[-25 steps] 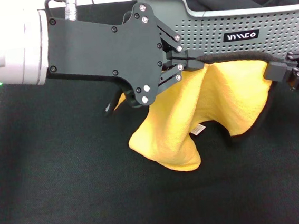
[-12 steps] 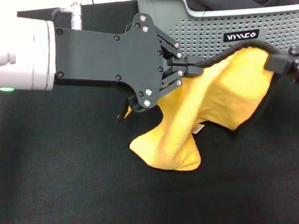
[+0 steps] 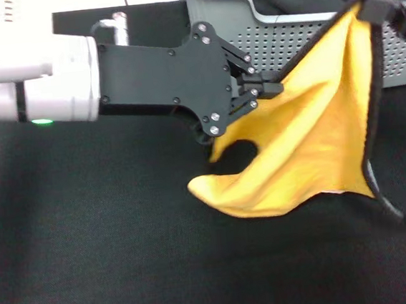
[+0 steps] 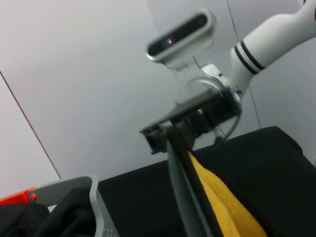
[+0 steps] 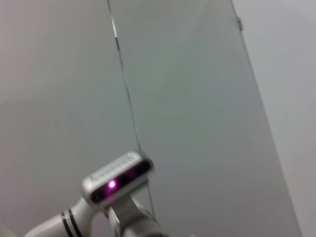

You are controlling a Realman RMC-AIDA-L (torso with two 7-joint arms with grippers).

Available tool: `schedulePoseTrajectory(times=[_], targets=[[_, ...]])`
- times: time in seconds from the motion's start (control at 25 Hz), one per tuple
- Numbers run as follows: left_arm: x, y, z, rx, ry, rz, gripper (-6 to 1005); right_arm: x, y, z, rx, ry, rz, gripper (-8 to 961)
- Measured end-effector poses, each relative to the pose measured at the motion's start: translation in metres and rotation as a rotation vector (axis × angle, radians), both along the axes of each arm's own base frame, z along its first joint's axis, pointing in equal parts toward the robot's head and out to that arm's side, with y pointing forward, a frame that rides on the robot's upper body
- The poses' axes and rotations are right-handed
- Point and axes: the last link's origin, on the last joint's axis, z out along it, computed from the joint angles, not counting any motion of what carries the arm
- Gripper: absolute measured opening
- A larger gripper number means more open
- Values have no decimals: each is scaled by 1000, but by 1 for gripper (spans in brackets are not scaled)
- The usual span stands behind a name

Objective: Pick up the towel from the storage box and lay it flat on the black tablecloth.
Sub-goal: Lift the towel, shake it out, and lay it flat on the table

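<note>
- Left gripper (image 3: 272,88) is clamped on one corner of the towel (image 3: 317,141); right gripper (image 3: 383,2), at the frame's top edge, pinches another corner.
- Towel hangs spread before the box (image 3: 263,31), its low edge touching the tablecloth (image 3: 89,242).
- Best to keep the top edge taut and lower both corners evenly.
- Right gripper is mostly cut off.

In the head view the storage box (image 3: 248,18) is cut off by the top and right edges, and the towel (image 3: 317,141) covers its label. The right gripper (image 3: 383,7) sits blurred at the top right corner, mostly out of frame. The towel's lower part runs off the left wrist view. The right wrist view shows only wall and the left arm with its wrist camera (image 5: 116,178).
</note>
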Motion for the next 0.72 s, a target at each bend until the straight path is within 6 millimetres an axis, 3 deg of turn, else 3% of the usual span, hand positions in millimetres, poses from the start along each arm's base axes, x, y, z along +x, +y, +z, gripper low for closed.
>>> schedulePoseTrajectory(times=[0.32,0.72], targets=[[-9,7,-17,-69,-102,23,33,-24,25,2,-34,-60,14,15],[-26,16,-33,-67,-181,89,34,-33,29,9,-46,-40,15,18]])
